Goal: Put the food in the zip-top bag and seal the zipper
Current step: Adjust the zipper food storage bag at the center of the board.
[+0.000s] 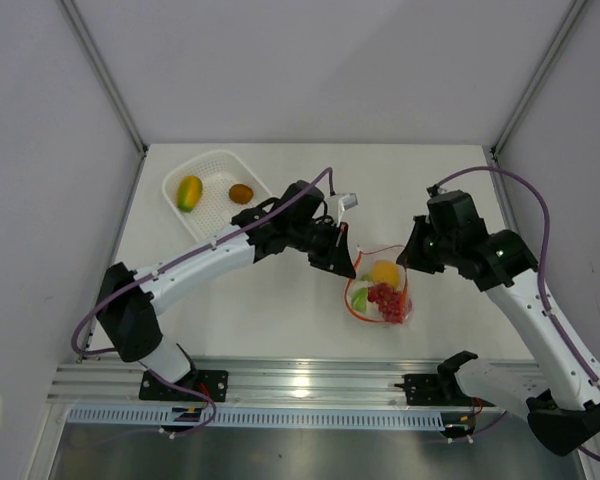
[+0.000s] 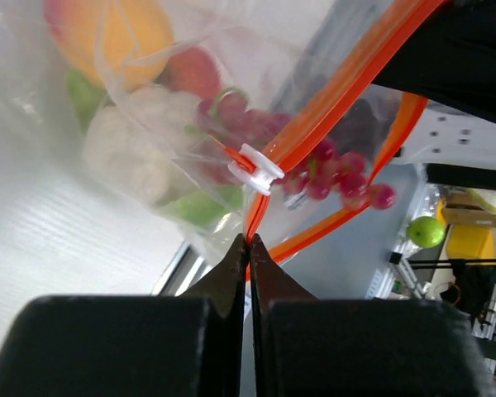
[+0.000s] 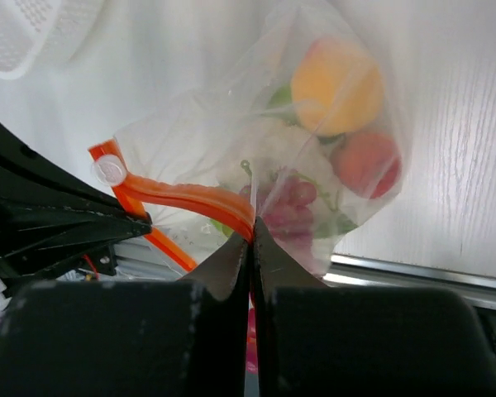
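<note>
The clear zip-top bag [image 1: 378, 287] hangs between my two grippers, its mouth held up. Inside it show an orange piece [image 1: 385, 271], a red grape cluster [image 1: 386, 301] and a white-and-green piece [image 1: 361, 297]. My left gripper [image 2: 250, 240] is shut on the red-orange zipper [image 2: 339, 99], just below the white slider [image 2: 259, 168]. My right gripper [image 3: 252, 225] is shut on the zipper [image 3: 190, 197] at the bag's other end. In the top view the left gripper [image 1: 342, 263] and the right gripper [image 1: 411, 262] flank the bag. A yellow-green mango [image 1: 189, 192] and a brown piece [image 1: 241, 193] lie outside the bag.
The mango and the brown piece rest in a white mesh basket [image 1: 216, 208] at the back left of the table. Grey walls close in the table on three sides. A metal rail [image 1: 300, 380] runs along the near edge.
</note>
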`<state>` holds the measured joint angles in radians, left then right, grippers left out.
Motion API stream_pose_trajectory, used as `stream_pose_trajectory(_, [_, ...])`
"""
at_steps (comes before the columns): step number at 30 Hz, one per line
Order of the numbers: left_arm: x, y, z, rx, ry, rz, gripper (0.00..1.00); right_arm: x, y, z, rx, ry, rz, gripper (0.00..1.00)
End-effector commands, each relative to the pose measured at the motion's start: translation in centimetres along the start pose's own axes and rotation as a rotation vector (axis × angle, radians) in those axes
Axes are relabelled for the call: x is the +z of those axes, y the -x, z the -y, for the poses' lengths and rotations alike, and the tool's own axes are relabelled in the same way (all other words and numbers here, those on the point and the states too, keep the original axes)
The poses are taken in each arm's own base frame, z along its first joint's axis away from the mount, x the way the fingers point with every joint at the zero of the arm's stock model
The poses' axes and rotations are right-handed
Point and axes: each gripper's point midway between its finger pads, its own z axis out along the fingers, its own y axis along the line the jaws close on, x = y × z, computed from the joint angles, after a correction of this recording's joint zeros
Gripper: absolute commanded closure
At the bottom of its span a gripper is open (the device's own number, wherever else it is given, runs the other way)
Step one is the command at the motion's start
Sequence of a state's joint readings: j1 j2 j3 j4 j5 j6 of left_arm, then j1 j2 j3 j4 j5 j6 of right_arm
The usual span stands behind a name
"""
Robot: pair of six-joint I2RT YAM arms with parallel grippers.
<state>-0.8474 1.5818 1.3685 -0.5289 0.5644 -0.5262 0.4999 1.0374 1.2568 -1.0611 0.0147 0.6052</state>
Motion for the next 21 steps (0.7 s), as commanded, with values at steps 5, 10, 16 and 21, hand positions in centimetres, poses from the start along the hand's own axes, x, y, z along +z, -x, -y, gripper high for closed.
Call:
stream_pose_trajectory(5, [-7.8, 3.3, 10.1, 0.147, -0.261, 0.201, 0.99, -5.7, 3.8, -4.0, -0.044, 0.158, 0.096, 1.00])
stream_pose_trajectory(10, [-2.4, 1.6, 3.1, 0.022, -0.125, 0.103, 0.99, 3.1, -0.5, -1.6, 0.026, 0.158, -0.121, 1.00])
stream_pose_trajectory(16, [-2.2, 1.3, 2.6, -0.007, -0.149, 0.087, 1.00, 2.0, 0.7, -2.4, 0.016, 0.197, -0.122, 1.00])
stream_pose_trajectory(21, [-7.3, 3.6, 8.3, 0.085, -0.238, 0.173, 0.99, -6.1, 4.7, -7.6, -0.011, 0.398, 0.000, 1.00])
